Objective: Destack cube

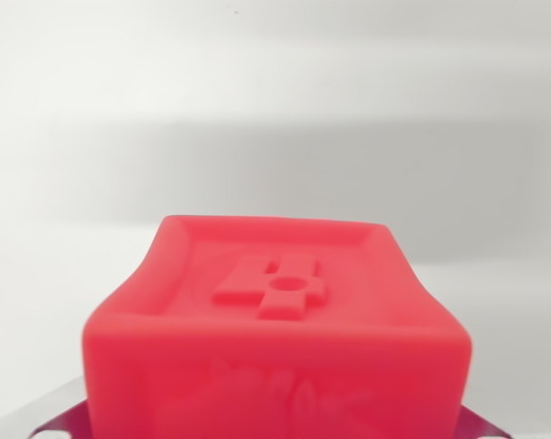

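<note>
A red cube (275, 338) fills the lower middle of the wrist view, very close to the camera. Its top face has a raised rim and an embossed cross-like shape with a small round hole (283, 285). Slivers of shiny metal fingers (60, 422) show at the bottom left and bottom right, hard against the cube's two sides. My gripper (271, 428) looks shut on the cube, which sits between those fingers. The cube's underside and anything beneath it are hidden.
Behind the cube lies a blurred pale white surface (275, 91) with a broad grey shadow band (285, 174) across the middle. No other object shows in this view.
</note>
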